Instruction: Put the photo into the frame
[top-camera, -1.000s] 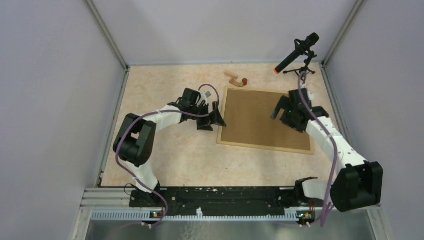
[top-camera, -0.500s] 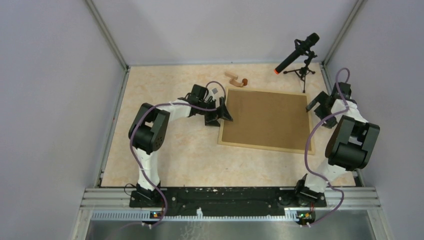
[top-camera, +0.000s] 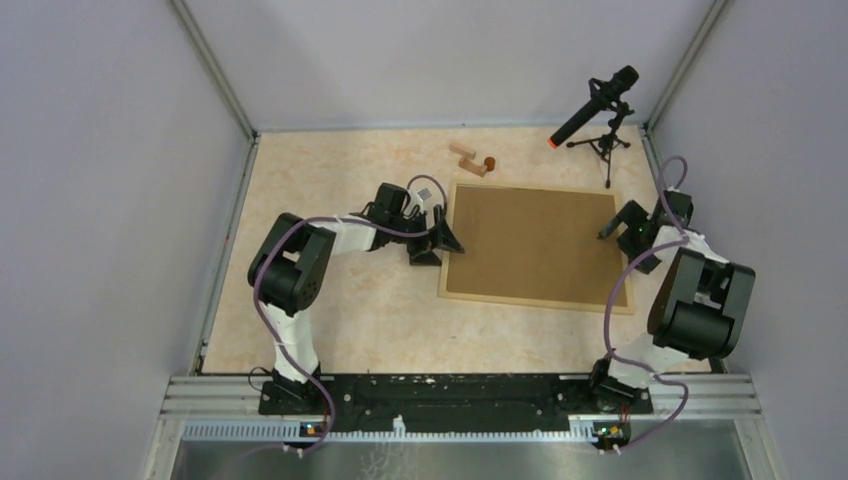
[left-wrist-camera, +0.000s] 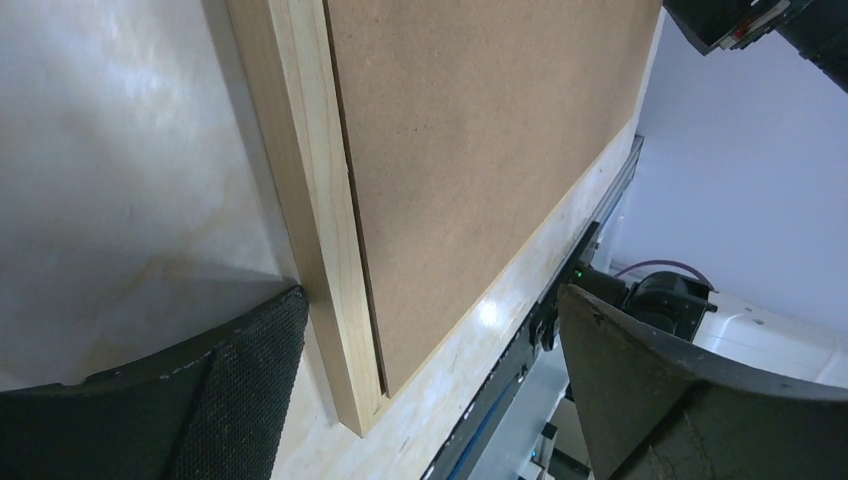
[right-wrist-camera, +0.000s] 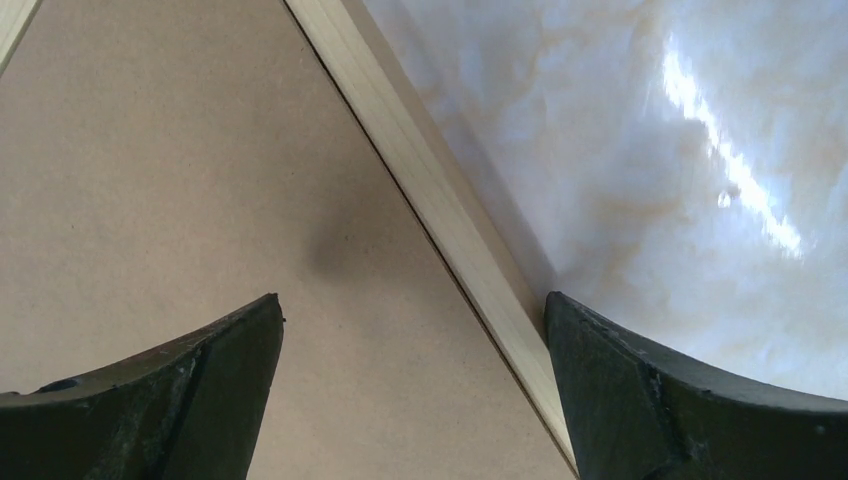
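Lying flat on the worktop (top-camera: 340, 190), the frame (top-camera: 530, 245) is back side up with its brown board showing. Its long axis runs left to right, slightly skewed.

The photo is not visible in any view, and I cannot tell whether it sits under the board.

The left gripper (left-wrist-camera: 430, 300) is at the frame's left short rail, jaws wide and empty. The right gripper (right-wrist-camera: 412, 300) is over the right short rail, which passes between its jaws; these are also wide and empty.

Judgement: each arm is nearest its own end, so a lift or turn would hinge on the two short rails.
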